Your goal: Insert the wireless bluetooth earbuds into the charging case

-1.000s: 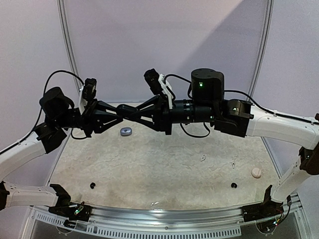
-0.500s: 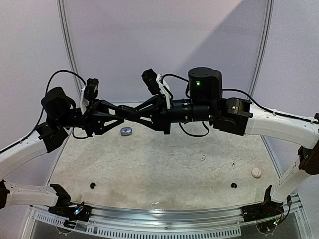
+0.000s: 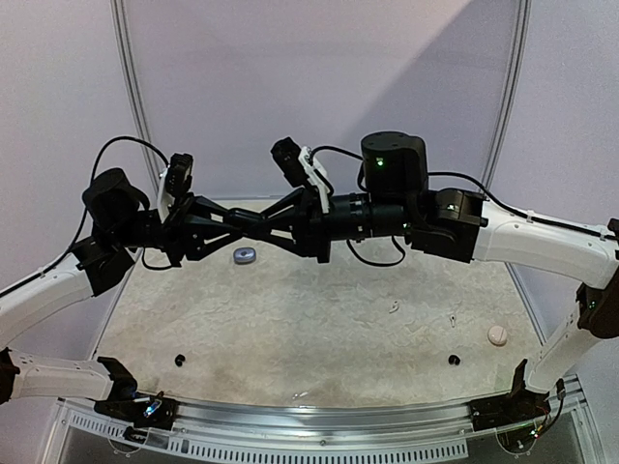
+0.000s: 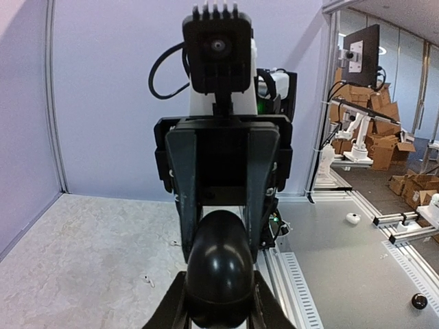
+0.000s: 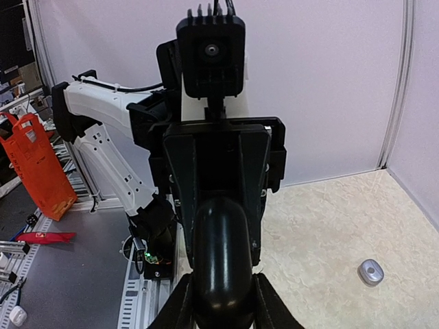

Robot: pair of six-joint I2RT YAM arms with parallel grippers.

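A glossy black charging case [image 4: 219,274] hangs in mid-air above the back of the table. Both grippers meet head-on around it. My left gripper [image 4: 219,314] is shut on its near end, and the right arm's fingers [image 4: 180,205] flank its far end. In the right wrist view the same case [image 5: 221,264] sits between my right gripper's fingers. From above, the case shows between the fingers. Two small white earbuds [image 3: 394,308] [image 3: 453,319] lie on the table at the right, apart from both grippers.
A small grey-blue case [image 3: 244,255] lies on the table under the joined grippers and also shows in the right wrist view [image 5: 370,272]. A pale round case [image 3: 497,334] sits near the right edge. Two small black dots [image 3: 179,361] [image 3: 454,360] lie near the front rail.
The joined grippers have barely moved with the case between them. Nothing on the table has moved.
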